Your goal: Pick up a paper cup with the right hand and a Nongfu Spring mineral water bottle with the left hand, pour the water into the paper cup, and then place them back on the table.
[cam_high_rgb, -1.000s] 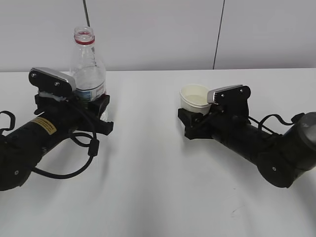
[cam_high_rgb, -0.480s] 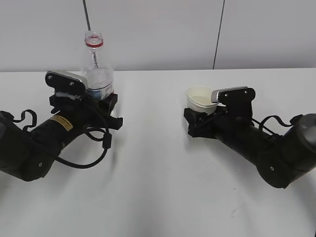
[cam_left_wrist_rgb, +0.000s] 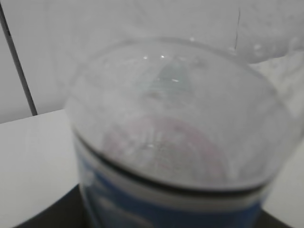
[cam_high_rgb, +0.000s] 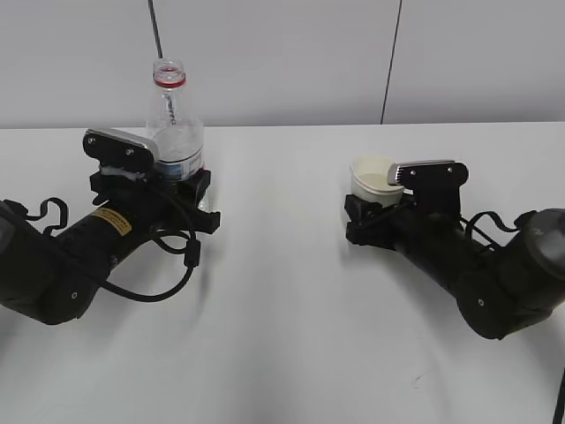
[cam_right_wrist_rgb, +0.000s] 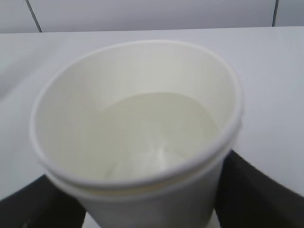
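The uncapped Nongfu Spring mineral water bottle (cam_high_rgb: 174, 125), clear with a red neck ring, stands upright at the left. My left gripper (cam_high_rgb: 182, 182) is shut on its lower body at the label. In the left wrist view the bottle (cam_left_wrist_rgb: 171, 128) fills the frame, blurred. The paper cup (cam_high_rgb: 372, 176), off-white, is upright at the right with my right gripper (cam_high_rgb: 372, 215) shut round its lower part. In the right wrist view the cup (cam_right_wrist_rgb: 142, 80) holds some clear water, with a black finger (cam_right_wrist_rgb: 259, 192) on each side. Both arms lie low over the white table (cam_high_rgb: 282, 336).
A grey wall runs behind the table, with a dark vertical seam (cam_high_rgb: 389, 62) and a thin dark line (cam_high_rgb: 154, 26) above the bottle. A small dark scuff (cam_high_rgb: 417, 382) marks the tabletop at the front right. The left arm's cable (cam_high_rgb: 168, 283) loops onto the table.
The left gripper carried the bottle right and farther back, then almost stopped. The right gripper has shifted the cup steadily to the right, still upright.
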